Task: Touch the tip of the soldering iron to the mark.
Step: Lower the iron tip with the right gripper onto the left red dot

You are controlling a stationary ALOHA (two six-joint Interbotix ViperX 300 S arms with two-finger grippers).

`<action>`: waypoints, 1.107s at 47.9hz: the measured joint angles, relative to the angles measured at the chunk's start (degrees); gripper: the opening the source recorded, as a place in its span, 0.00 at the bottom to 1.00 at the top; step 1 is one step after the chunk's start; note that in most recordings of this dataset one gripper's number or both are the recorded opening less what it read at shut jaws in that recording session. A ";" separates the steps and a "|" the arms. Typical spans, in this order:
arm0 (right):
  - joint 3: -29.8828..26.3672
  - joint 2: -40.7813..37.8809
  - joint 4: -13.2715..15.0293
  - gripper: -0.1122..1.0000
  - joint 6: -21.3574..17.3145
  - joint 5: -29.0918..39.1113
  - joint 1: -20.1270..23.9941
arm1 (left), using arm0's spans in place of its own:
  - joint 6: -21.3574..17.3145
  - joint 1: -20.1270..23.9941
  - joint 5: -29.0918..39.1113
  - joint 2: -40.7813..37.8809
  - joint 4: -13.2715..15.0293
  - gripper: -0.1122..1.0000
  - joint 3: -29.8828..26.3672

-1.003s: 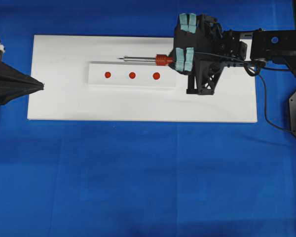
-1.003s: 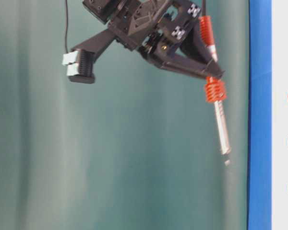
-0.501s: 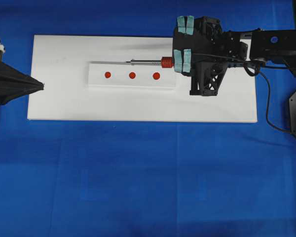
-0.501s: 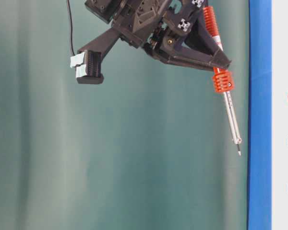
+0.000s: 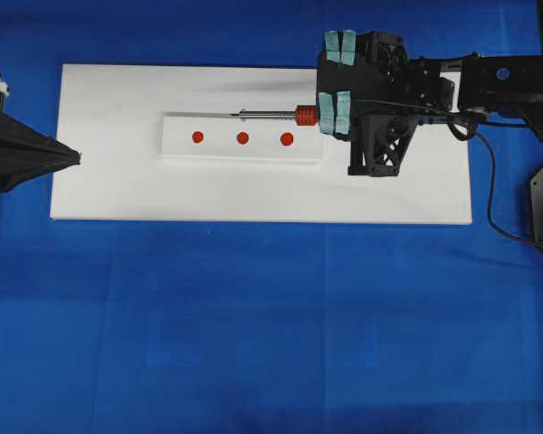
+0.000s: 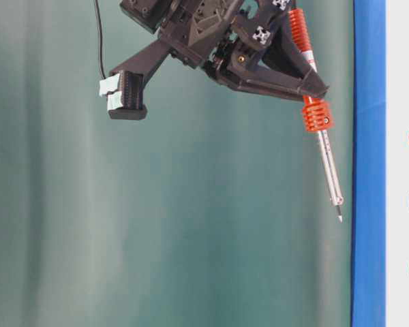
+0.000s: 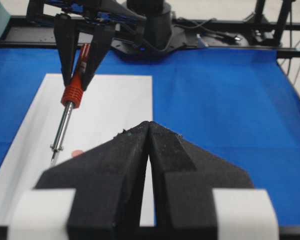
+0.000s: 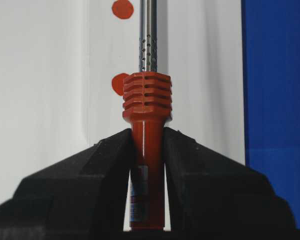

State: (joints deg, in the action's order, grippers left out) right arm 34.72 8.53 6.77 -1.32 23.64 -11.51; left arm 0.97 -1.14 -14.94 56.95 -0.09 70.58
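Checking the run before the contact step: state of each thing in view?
Red-orange-handled soldering iron: clamped by its handle, shaft angled down, held in the air.
Dark pointed tip: off the board, touching no mark.
Right gripper: shut on the iron's handle.
Left gripper: shut, empty, parked at the board's end.
Three red dot marks: uncovered, untouched.
White raised strip: lying flat on the white board.

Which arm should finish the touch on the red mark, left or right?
Right. Its tool is shut on the soldering iron, whose tip hangs above the white strip beside the red marks. The left tool sits shut and empty at the board's far end.
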 measured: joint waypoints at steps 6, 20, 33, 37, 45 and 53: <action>0.00 0.09 0.00 0.16 0.00 0.00 0.00 | 0.00 0.00 0.00 0.00 -0.09 0.10 0.00; -1.05 -1.32 0.00 0.16 -0.53 0.00 0.44 | 0.00 0.00 0.00 0.00 -0.09 0.10 0.00; -4.48 -7.21 0.00 0.16 -0.62 -0.09 1.14 | 0.00 0.00 0.00 0.00 -0.09 0.10 0.00; -5.36 -8.79 0.00 0.16 -0.62 -0.44 1.14 | 0.00 0.00 0.00 0.00 -0.09 0.10 0.00; -6.77 -11.78 0.00 0.16 -0.62 -1.49 1.32 | 0.00 0.00 0.00 0.00 -0.09 0.10 0.00; -7.65 -13.71 0.00 0.16 -0.62 -1.67 1.32 | 0.00 0.00 0.00 0.00 -0.09 0.10 0.09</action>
State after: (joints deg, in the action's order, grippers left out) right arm 27.07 -5.19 6.77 -1.93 21.97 -10.20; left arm 0.97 -1.14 -14.94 56.95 -0.18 70.66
